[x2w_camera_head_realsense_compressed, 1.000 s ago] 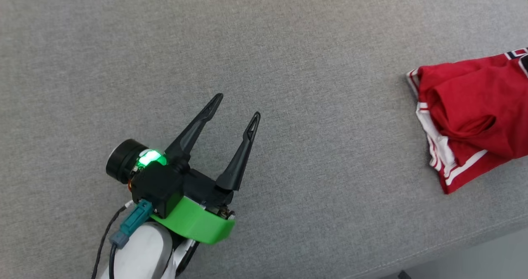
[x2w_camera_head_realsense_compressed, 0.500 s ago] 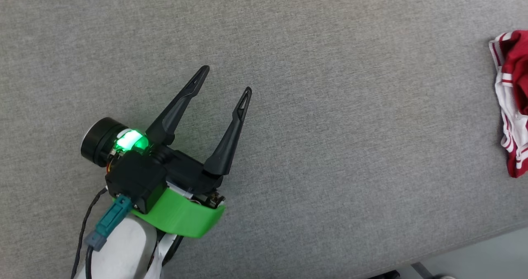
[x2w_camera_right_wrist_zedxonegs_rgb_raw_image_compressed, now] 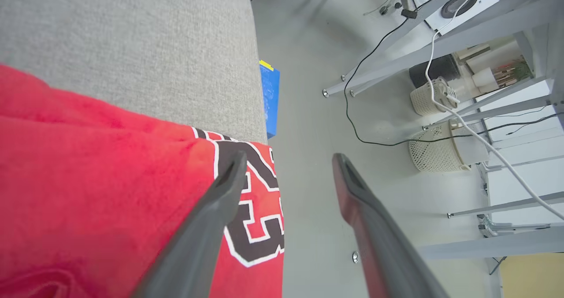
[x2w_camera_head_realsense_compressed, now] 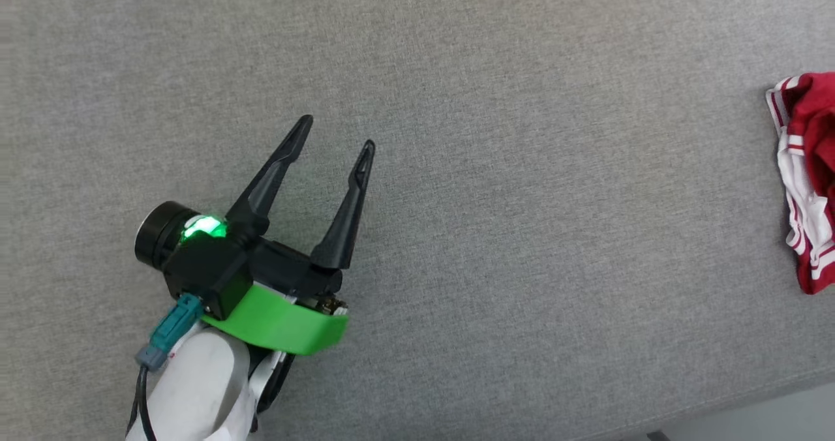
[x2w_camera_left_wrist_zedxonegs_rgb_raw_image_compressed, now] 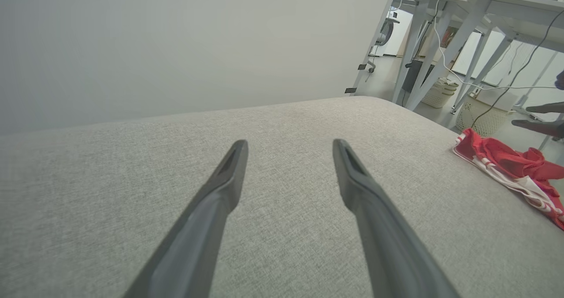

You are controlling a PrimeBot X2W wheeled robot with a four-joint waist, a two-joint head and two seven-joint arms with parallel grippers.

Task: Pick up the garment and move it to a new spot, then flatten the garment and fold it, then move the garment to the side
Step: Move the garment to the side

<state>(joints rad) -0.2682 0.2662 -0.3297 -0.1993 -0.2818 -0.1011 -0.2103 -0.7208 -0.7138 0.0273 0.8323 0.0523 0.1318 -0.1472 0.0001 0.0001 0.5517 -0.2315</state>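
Note:
The garment (x2w_camera_head_realsense_compressed: 805,180), red with white striped trim, lies bunched at the right edge of the head view, on the grey padded surface (x2w_camera_head_realsense_compressed: 522,232). Far to its left, my left gripper (x2w_camera_head_realsense_compressed: 336,136) rests open over bare fabric. In the left wrist view its fingers (x2w_camera_left_wrist_zedxonegs_rgb_raw_image_compressed: 289,144) stand apart and empty, with the garment (x2w_camera_left_wrist_zedxonegs_rgb_raw_image_compressed: 511,165) off to the right. My right gripper (x2w_camera_left_wrist_zedxonegs_rgb_raw_image_compressed: 539,116) hovers above the garment there. From the right wrist my right gripper (x2w_camera_right_wrist_zedxonegs_rgb_raw_image_compressed: 288,158) is open at the surface's edge. One finger is over the garment's black-and-white lettering (x2w_camera_right_wrist_zedxonegs_rgb_raw_image_compressed: 251,201), the other over the floor.
The padded surface ends at the lower right corner (x2w_camera_head_realsense_compressed: 750,402) of the head view, with grey floor beyond. A blue box (x2w_camera_right_wrist_zedxonegs_rgb_raw_image_compressed: 269,97) stands against the surface's side. Table legs (x2w_camera_right_wrist_zedxonegs_rgb_raw_image_compressed: 387,68), cables and woven baskets (x2w_camera_right_wrist_zedxonegs_rgb_raw_image_compressed: 434,150) crowd the floor on the right.
The head camera has swung left, so the garment now sits at the picture's right edge. My left gripper stays open, empty and in much the same pose.

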